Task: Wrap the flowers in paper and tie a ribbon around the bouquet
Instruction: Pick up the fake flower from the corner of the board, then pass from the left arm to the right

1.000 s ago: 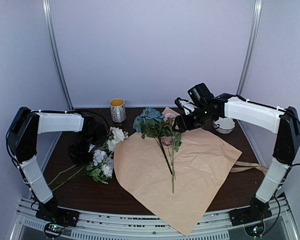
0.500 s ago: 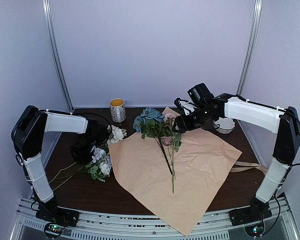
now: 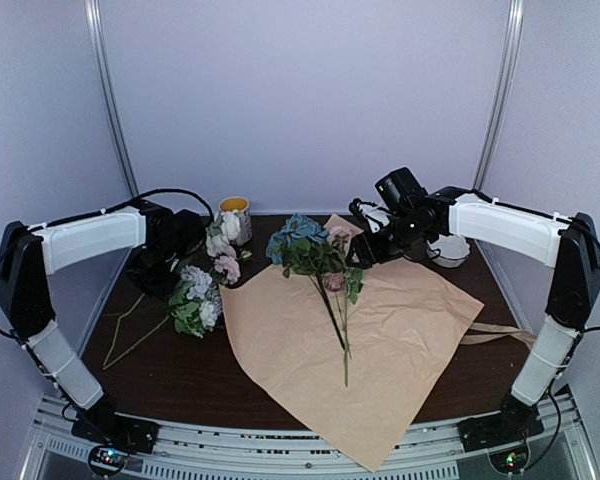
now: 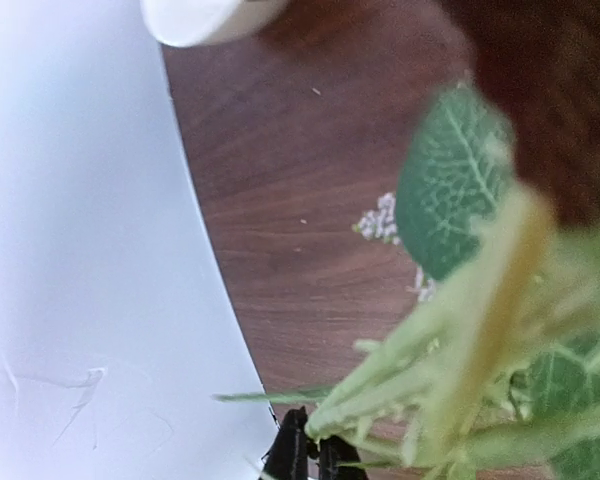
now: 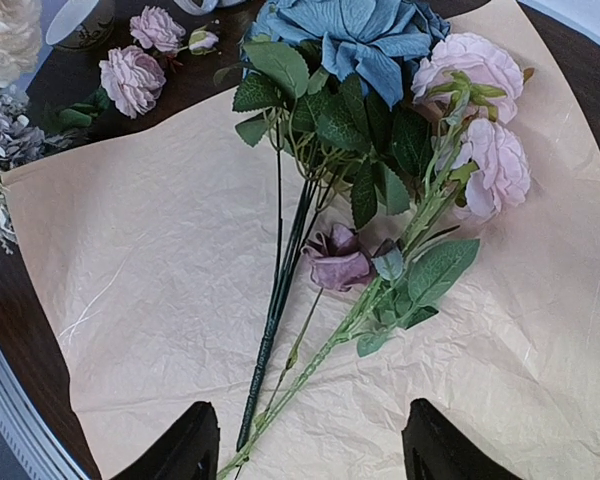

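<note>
The left gripper [image 4: 310, 455] was clamped shut on the white and lavender flowers [image 3: 197, 298] at the tabletop's [image 3: 180, 380] left. The right gripper [image 5: 315, 445] hung open over the blue and pink flowers [image 5: 360, 60] lying on the paper [image 3: 400, 350].

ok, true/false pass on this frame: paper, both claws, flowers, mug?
1. The paper lies spread, tan face up. True.
2. The right claw is shut on a stem. False: the right claw is open above the flowers on the paper, holding nothing.
3. The left claw is shut on green stems. True.
4. Every flower lies on the paper. False: a white and lavender bunch is off its left edge, at the left claw.
5. The mug stands on the paper. False: the mug stands on the table behind it.
</note>
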`<state>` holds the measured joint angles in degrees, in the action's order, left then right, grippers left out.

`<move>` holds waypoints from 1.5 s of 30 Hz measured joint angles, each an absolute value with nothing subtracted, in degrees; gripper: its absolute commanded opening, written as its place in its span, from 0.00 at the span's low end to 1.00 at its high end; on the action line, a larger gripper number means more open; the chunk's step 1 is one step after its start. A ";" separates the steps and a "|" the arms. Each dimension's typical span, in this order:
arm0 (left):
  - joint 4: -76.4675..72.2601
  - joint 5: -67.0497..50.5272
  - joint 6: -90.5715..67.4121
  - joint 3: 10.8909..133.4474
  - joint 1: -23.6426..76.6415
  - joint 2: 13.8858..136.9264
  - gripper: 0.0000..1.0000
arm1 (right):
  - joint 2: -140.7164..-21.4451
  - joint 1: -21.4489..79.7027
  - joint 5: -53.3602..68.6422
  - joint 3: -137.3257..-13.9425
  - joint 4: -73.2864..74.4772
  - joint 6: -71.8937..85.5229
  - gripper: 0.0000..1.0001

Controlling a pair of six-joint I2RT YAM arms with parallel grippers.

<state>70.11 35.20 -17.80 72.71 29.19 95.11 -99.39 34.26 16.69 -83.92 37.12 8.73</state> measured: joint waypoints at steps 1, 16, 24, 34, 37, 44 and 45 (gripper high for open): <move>70.28 35.38 -18.09 73.41 29.21 94.06 0.00 | -99.39 34.26 16.69 -83.92 37.23 8.73 0.64; 60.36 27.77 -18.70 74.37 29.19 71.90 0.00 | -95.79 34.26 18.06 -83.96 37.71 8.93 0.64; 45.93 12.21 -17.63 71.29 31.03 60.18 0.00 | -90.28 35.24 24.93 -80.42 32.25 8.34 0.64; 16.43 -13.54 -22.31 72.31 41.67 69.04 0.00 | -82.89 51.94 36.18 -77.58 12.62 7.46 0.65; 12.93 -18.52 -23.00 75.07 43.27 73.23 0.00 | -83.83 52.82 35.97 -78.15 9.39 8.43 0.65; 10.37 -23.40 -23.29 76.84 44.97 75.75 0.00 | -86.08 52.75 31.55 -78.41 7.42 9.72 0.54; 10.35 -23.79 -23.31 76.86 45.19 75.79 0.00 | -86.43 52.75 30.96 -78.43 7.40 9.82 0.53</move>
